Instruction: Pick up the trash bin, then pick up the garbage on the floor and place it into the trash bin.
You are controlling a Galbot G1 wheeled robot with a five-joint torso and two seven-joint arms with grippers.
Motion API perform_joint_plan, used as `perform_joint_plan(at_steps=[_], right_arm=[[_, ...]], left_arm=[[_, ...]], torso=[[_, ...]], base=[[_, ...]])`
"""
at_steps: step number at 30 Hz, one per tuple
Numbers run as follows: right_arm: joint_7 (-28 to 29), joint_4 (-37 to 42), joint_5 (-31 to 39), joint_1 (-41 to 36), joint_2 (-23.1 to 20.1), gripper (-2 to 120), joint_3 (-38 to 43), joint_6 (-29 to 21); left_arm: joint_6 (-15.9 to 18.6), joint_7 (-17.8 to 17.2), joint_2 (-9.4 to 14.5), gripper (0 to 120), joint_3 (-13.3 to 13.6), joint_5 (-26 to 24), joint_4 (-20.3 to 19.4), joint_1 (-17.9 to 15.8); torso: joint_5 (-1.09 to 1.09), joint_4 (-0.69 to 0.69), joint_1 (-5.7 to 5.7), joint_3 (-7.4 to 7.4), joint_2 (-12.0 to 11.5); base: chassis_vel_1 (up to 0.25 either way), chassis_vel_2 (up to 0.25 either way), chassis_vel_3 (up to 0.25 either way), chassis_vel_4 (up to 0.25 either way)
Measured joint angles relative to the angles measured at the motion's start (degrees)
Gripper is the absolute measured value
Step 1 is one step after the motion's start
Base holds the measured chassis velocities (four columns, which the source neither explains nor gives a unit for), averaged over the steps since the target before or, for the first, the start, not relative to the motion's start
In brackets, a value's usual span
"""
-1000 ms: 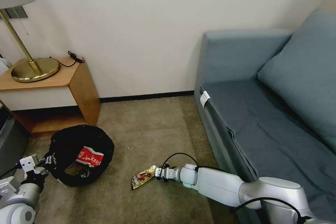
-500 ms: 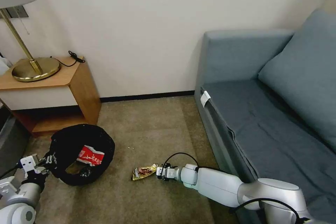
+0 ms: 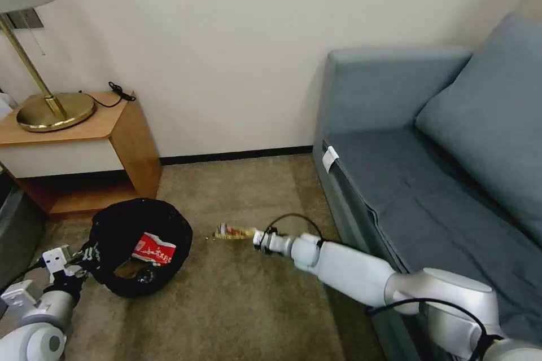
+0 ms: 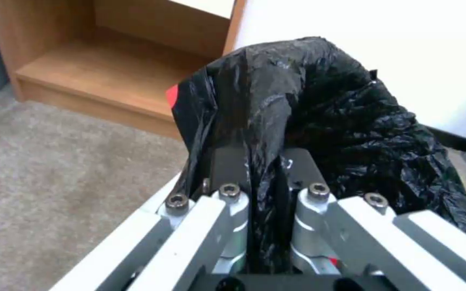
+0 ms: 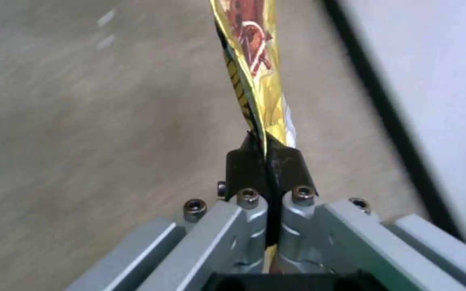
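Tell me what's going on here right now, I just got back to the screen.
The left gripper is shut on the black liner at the rim of the trash bin, holding it at the robot's left. A red-and-white carton lies inside the bin. The right gripper is shut on the gold snack wrapper, holding it clear of the carpet, to the right of the bin and not yet over it.
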Motion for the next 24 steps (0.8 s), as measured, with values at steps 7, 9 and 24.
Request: perform_joint_plan(at_steps=[7, 9, 24], right_arm=[[1.7, 7.5, 2.2, 4.3, -2.7, 0, 3.9, -1.0], [1.8, 8.3, 2.6, 4.6, -2.9, 0, 4.0, -1.0], [4.3, 34.3, 16.3, 11.4, -10.9, 0, -3.4, -5.5]], left_arm=[[0.6, -0.1, 0.0, 5, 1.5, -0.5, -0.1, -0.5], [0.7, -0.2, -0.1, 5, 1.7, -0.6, -0.1, -0.5], [4.4, -2.9, -0.4, 5, 6.4, -4.6, -3.9, -2.9]], torso=[[0.0, 0.01, 0.0, 0.0, 0.0], [0.0, 0.0, 0.0, 0.0, 0.0], [0.01, 0.0, 0.0, -0.01, 0.0]], base=[[0.0, 0.0, 0.0, 0.0], [0.0, 0.0, 0.0, 0.0], [0.0, 0.0, 0.0, 0.0]])
